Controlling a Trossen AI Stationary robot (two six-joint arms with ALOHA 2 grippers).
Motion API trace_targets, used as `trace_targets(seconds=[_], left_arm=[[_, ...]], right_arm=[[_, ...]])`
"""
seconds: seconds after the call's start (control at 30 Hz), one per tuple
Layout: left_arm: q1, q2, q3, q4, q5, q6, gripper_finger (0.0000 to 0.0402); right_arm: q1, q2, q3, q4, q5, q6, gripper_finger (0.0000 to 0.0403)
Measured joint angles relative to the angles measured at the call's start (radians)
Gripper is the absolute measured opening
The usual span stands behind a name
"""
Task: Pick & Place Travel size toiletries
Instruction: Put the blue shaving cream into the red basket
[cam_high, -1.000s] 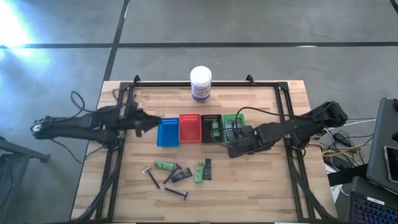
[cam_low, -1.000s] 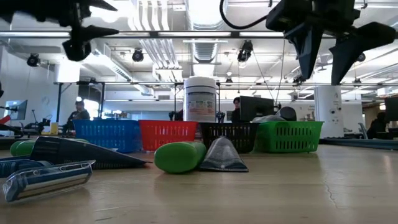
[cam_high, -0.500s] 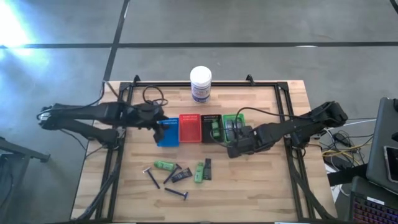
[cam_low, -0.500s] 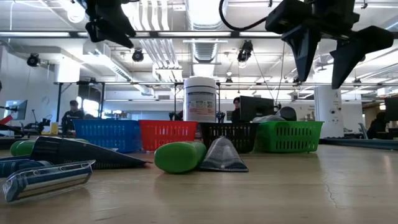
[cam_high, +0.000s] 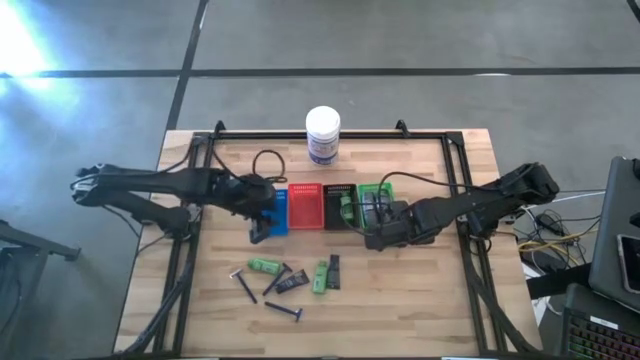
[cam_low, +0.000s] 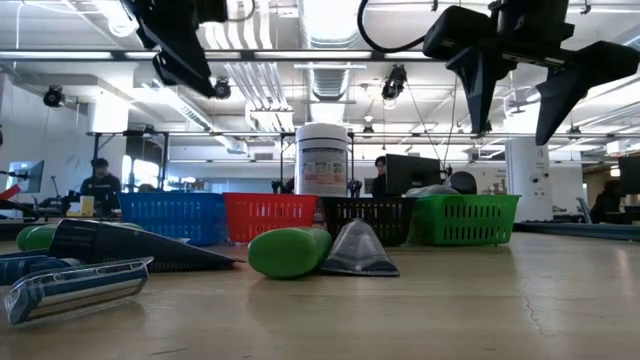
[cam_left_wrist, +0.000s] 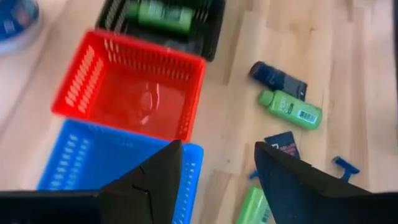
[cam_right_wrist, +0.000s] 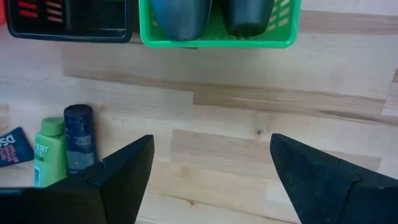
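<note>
**Left arm swings in over the blue tray; right pincer spreads wider**

A second ago the left arm lay out past the worktop's left side. Now its left pincer (cam_high: 262, 228) hangs above the near edge of the blue tray (cam_high: 272, 211), fingers (cam_left_wrist: 152, 183) parted and holding nothing. The arm stretches in low from the left, elbow out beyond the worktop (cam_high: 420, 300) edge.

The right pincer (cam_high: 378, 236) has barely shifted: it hovers just in front of the green tray (cam_high: 374, 192), and its fingers (cam_right_wrist: 121, 174) have spread further apart than before, empty. The right arm reaches in diagonally from the right edge.

Two grey mini bottles (cam_right_wrist: 180, 15) lie in the green tray, and a green tube (cam_left_wrist: 158, 15) lies in the black tray (cam_high: 339, 205). The red tray (cam_high: 305, 205) stands between blue and black. The other toiletries (cam_high: 290, 280) lie loose on the worktop nearer the front: green tubes, small dark tubes and razors. The white jar (cam_high: 323, 134) stands behind the trays.
</note>
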Motion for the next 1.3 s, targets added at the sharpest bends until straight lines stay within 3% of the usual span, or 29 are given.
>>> trace_targets(seconds=[0.2, 0.43, 0.7, 0.93, 1.3], left_arm=[[-0.060, 0.038, 0.000, -0.001, -0.013, -0.074, 0.0206], [-0.317, 0.041, 0.000, 0.002, -0.118, -0.001, 0.0206], [-0.549, 0.189, -0.001, 0.089, -0.250, -0.289, 0.0206], [-0.576, 0.377, 0.018, 0.114, -0.250, -0.512, 0.0207], [-0.590, 0.510, 0.143, 0.112, -0.235, -0.395, 0.0229]], right_arm=[[0.009, 0.000, 0.000, 0.000, -0.007, -0.078, 0.0333], [0.057, 0.000, 0.000, -0.002, -0.015, -0.207, 0.0345], [0.138, 0.000, 0.000, -0.011, -0.014, -0.265, 0.0345], [0.252, 0.000, 0.000, -0.065, -0.011, -0.202, 0.0326], [0.343, 0.000, -0.006, -0.067, 0.003, -0.113, 0.0339]])
